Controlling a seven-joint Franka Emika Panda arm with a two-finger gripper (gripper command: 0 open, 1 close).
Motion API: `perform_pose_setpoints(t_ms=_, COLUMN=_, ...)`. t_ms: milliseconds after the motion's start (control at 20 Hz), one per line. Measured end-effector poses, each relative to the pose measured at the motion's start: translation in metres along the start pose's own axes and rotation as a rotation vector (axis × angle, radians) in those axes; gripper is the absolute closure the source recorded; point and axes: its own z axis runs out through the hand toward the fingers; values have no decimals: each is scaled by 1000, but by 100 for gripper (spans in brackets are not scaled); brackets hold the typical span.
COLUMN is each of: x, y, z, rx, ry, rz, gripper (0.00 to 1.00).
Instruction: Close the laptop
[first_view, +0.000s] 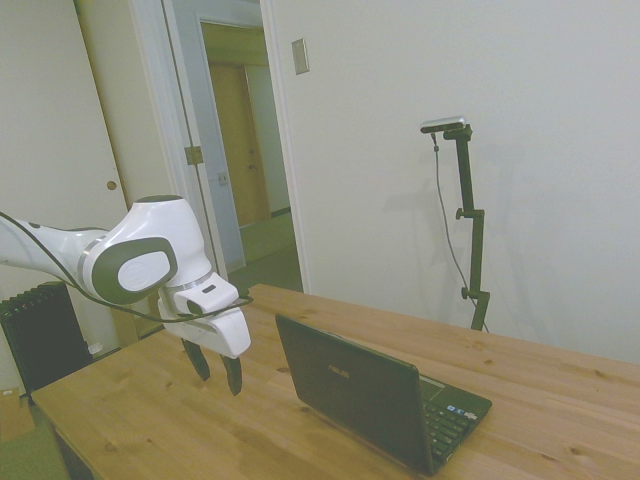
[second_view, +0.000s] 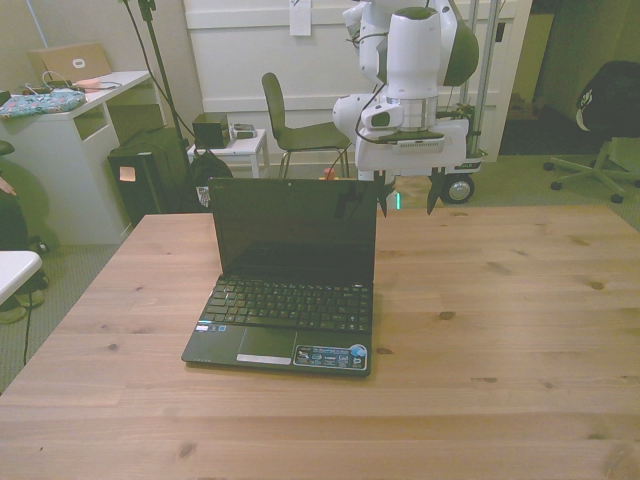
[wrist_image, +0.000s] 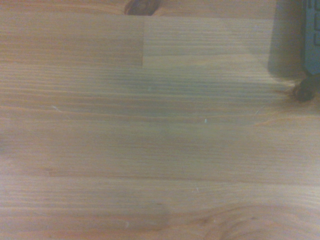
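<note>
Wooden table (second_view: 520, 300), pale pine planks with dark knots, occupying the lower part of the side and front views. Laptop (second_view: 285, 290): small black notebook, standing open on the table toward the front view's left of centre, screen near upright and dark, keyboard and palm-rest stickers facing the front camera. In the side view its glossy lid (first_view: 345, 385) shows a small silver logo at the centre and faces the arm.

Gripper (first_view: 217, 368): white body with two dark fingers (first_view: 233, 375) pointing down, spread apart with a clear gap between them, nothing held. It hangs above the table behind the lid, without touching either the laptop or the wood. In the front view it sits just beside the screen's upper corner on the front view's right, one finger close against the screen's edge in the picture, the other further right.

Wrist view: bare wood grain, blurred, with a dark edge (wrist_image: 311, 40) at one border, probably the laptop, and a knot (wrist_image: 140, 6) at another.

Background: a doorway (first_view: 245, 150) and pale wall in the side view; a chair (second_view: 295, 125), desk (second_view: 70, 130) and white panelled wall in the front view.
</note>
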Motion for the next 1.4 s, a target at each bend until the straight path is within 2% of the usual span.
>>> perform_pose_setpoints(t_ms=200, x=0, y=2, z=-1, rx=-24, ry=-14, rz=1, gripper=0)
perform_pose_setpoints(t_ms=400, x=17, y=8, z=-24, rx=-35, ry=-11, rz=31, gripper=0)
perform_pose_setpoints(t_ms=750, x=77, y=62, z=-65, rx=-57, ry=34, rz=131, gripper=0)
perform_pose_setpoints(t_ms=1000, x=120, y=110, z=-66, rx=-66, ry=30, rz=179, gripper=0)
perform_pose_setpoints(t_ms=1100, x=142, y=116, z=-69, rx=-65, ry=36, rz=185, gripper=0)
perform_pose_setpoints(t_ms=1150, x=151, y=113, z=-72, rx=-65, ry=43, rz=182, gripper=100)
perform_pose_setpoints(t_ms=1400, x=179, y=83, z=-78, rx=-70, ry=55, rz=154, gripper=100)
